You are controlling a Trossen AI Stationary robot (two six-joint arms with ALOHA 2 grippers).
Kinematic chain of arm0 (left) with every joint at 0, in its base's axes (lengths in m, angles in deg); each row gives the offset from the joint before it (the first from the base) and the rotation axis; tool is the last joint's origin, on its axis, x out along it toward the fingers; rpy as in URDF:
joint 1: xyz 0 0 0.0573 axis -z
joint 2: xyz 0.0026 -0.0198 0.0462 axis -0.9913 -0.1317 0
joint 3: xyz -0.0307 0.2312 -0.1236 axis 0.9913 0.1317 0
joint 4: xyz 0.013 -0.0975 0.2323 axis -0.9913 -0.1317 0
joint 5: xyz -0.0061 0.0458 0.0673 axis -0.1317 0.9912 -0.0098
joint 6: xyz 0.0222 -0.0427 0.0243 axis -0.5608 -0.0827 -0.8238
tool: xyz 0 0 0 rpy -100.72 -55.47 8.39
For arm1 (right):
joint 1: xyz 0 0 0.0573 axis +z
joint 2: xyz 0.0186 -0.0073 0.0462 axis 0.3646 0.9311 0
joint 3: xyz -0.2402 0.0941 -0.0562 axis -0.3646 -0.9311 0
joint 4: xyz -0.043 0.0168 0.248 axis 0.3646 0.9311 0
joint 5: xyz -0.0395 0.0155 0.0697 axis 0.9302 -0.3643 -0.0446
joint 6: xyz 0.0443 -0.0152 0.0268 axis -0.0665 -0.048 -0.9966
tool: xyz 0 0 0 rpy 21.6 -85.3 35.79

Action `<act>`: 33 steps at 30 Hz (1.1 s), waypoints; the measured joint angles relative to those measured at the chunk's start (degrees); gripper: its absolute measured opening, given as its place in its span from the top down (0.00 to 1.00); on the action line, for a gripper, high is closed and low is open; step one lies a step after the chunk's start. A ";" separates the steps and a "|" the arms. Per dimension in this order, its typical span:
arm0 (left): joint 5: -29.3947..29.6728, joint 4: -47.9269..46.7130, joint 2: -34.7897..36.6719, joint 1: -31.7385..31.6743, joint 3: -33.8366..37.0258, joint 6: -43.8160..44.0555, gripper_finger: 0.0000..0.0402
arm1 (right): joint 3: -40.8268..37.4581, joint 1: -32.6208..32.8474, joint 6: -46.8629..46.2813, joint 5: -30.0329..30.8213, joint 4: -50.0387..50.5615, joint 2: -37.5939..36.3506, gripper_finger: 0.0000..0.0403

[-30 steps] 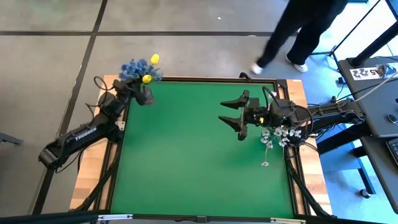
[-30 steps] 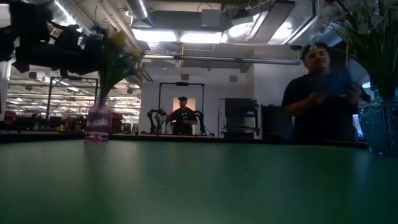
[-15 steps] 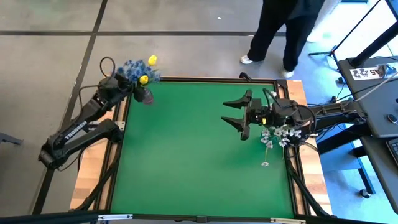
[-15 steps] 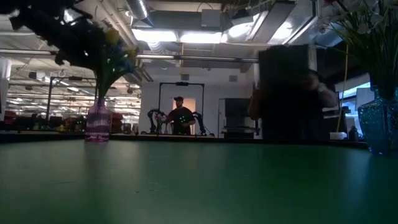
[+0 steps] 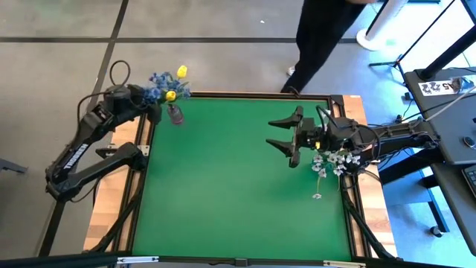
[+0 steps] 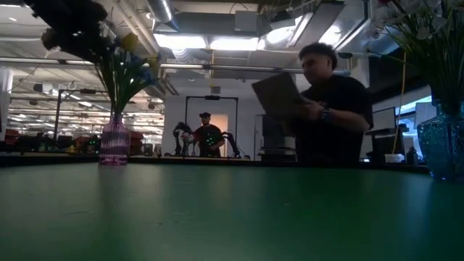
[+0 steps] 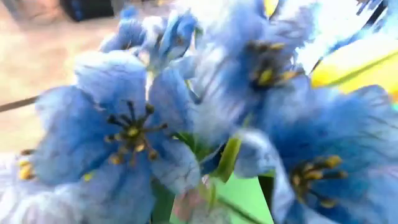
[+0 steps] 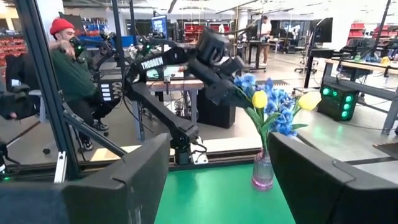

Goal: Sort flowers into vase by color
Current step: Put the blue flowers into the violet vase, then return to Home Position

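A small pink vase (image 5: 175, 114) stands at the table's far left corner. It holds blue blossoms (image 5: 158, 80) and two yellow tulip buds (image 5: 183, 71) by their stems. My left gripper (image 5: 147, 97) hovers just left of the blossoms, level with them; in the right wrist view it (image 8: 231, 76) stands open beside them. The left wrist view is filled by the blue blossoms (image 7: 130, 130). My right gripper (image 5: 286, 138) hangs open over the table's right half with nothing between its fingers. Beside it white blossoms (image 5: 331, 161) stand in a teal glass vase (image 6: 438, 145).
The green mat (image 5: 238, 186) lies bare between the two vases. A person (image 6: 330, 109) holding a laptop stands behind the table's far edge. Another person (image 8: 65, 68) in a red cap sits beyond the left side.
My left gripper has drawn back from the pink vase toward the table's left edge and risen, and the flowers have stayed standing in the vase. The person behind the far edge has walked along it.
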 joint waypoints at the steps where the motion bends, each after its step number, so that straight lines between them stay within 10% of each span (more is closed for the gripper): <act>1: 0.36 -2.52 -0.01 0.00 -1.14 -0.60 0.50 | 0.00 0.00 0.01 -0.02 0.29 0.00 0.32; 11: -5.55 -22.41 0.79 0.00 -13.45 -2.60 0.50 | 0.00 0.00 1.09 0.07 2.73 0.35 0.32; 27: -9.45 -8.88 2.10 0.00 -17.29 5.19 0.50 | 3.54 0.00 -2.75 0.07 -3.43 -6.00 0.32; 33: -34.99 5.88 1.39 1.24 -17.39 6.09 0.50 | 3.96 0.03 -8.22 -14.34 -4.00 -10.92 0.32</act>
